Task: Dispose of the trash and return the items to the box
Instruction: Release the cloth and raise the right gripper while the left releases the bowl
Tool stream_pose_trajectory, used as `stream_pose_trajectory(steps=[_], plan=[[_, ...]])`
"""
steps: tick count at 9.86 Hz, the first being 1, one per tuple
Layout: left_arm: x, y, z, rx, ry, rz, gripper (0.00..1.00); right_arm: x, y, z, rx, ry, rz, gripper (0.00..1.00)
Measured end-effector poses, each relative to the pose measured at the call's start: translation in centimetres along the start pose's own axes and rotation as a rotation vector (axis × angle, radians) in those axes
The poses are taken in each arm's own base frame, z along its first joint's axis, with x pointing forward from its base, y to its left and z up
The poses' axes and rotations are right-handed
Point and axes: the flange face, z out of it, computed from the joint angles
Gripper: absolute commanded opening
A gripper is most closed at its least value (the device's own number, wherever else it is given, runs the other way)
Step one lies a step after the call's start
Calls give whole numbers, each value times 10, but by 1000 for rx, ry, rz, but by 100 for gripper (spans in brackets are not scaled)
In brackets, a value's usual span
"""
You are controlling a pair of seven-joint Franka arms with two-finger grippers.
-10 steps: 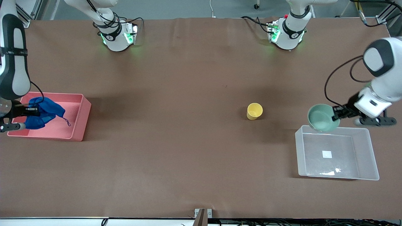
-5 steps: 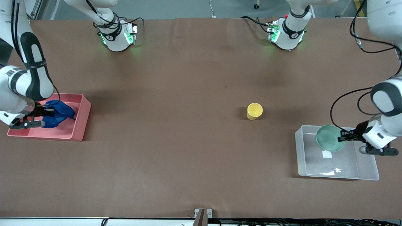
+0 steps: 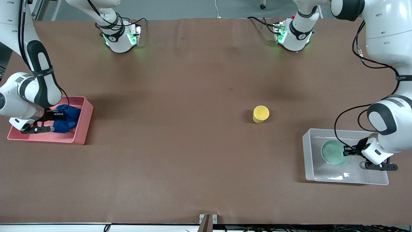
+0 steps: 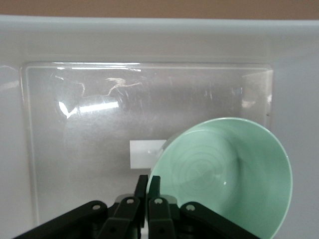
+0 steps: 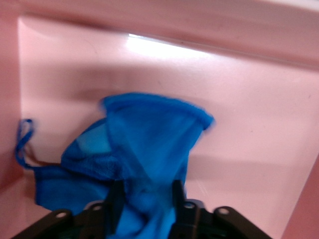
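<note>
The mint-green bowl [image 3: 334,153] sits low inside the clear plastic box [image 3: 307,154], and my left gripper [image 3: 347,150] is shut on its rim. In the left wrist view the gripper [image 4: 148,181] pinches the bowl [image 4: 229,174] over the box floor [image 4: 75,149], next to the white label [image 4: 144,153]. The blue rag [image 3: 67,117] lies in the pink bin [image 3: 82,125]. My right gripper [image 3: 55,121] is down in that bin, open, with the rag [image 5: 144,149] bunched between its spread fingers [image 5: 117,199]. The yellow cup [image 3: 260,114] stands upright on the table between the two bins.
The pink bin stands at the right arm's end of the table, the clear box at the left arm's end. Both arm bases [image 3: 120,38] stand along the table's edge farthest from the front camera. Brown tabletop [image 3: 180,145] lies between the bins.
My left gripper lowered the bowl from above the box's rim down into the box. My right gripper lowered the rag into the pink bin and its fingers have spread apart.
</note>
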Motion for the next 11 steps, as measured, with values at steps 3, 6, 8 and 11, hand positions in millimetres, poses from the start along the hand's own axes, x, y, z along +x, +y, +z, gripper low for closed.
stream_pose_trajectory(steps=[3,6,8,11], plan=[[-2,-3,20,-36,5,-8,8,19,-6,-120,42,56,58,100],[-9,-5,34,-40,-20,-16,56,12,-47,-260,88,119,166,100],[-9,-5,35,-39,-20,-12,78,-2,-87,-331,82,129,215,100],[2,-4,-5,4,30,43,100,-29,-128,-409,71,219,257,100]])
